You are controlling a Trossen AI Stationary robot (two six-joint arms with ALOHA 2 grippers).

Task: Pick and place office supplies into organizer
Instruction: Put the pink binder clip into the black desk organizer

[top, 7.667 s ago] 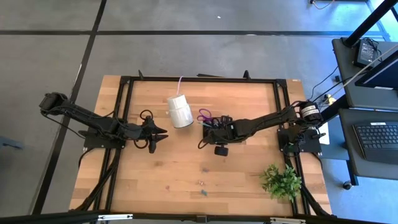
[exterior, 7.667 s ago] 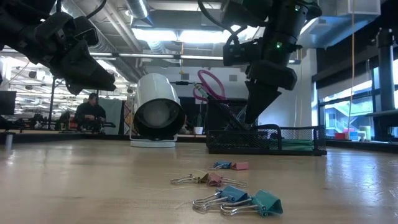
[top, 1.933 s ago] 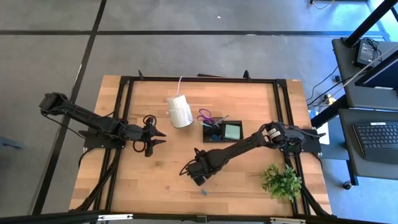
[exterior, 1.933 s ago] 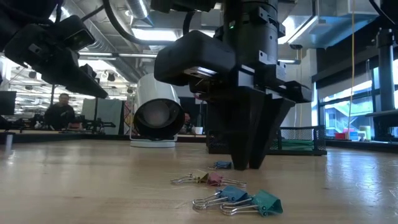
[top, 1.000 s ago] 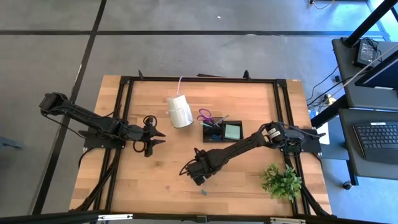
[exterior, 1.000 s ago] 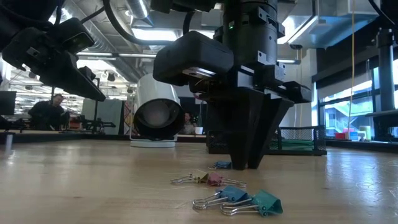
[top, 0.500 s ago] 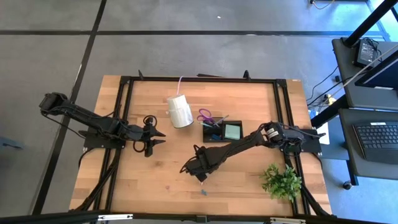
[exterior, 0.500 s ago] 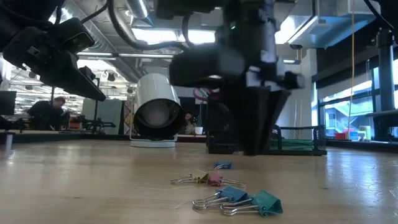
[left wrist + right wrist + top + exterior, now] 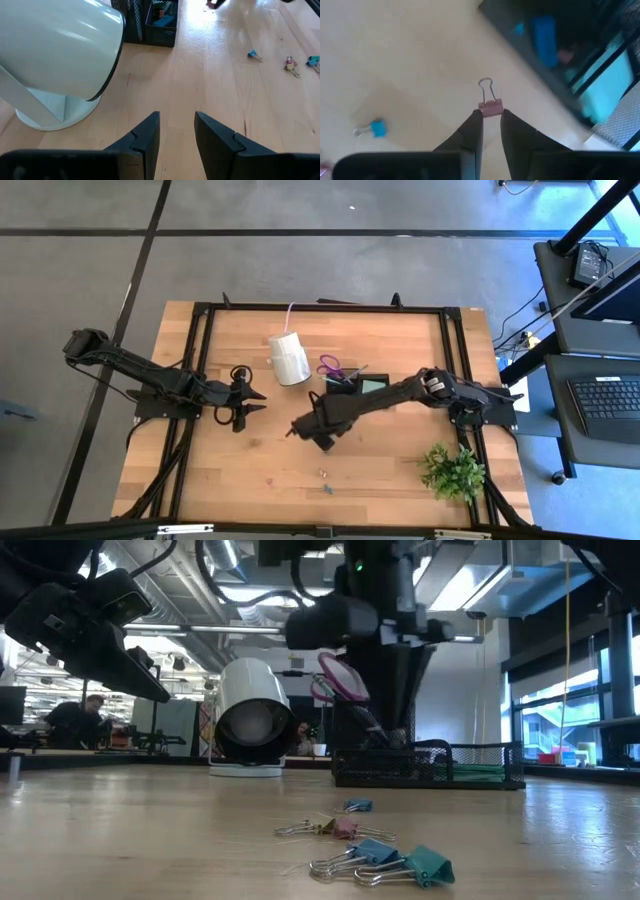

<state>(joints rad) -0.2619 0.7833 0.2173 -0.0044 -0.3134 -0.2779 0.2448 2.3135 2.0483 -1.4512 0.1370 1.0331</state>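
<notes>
Gripping one pink clip (image 9: 490, 106), the right hand (image 9: 490, 120) hangs above four loose clips (image 9: 370, 845); left hand (image 9: 176, 127) open.

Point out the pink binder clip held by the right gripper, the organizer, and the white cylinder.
pink binder clip (image 9: 490, 107): right wrist view, its body.
organizer (image 9: 470, 778): low view, mesh front wall.
white cylinder (image 9: 289, 360): high view, its side.

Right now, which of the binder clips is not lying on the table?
The pink binder clip, pinched between the right gripper's fingertips, is lifted off the wood; the blue clip and the others lie on the table.
</notes>
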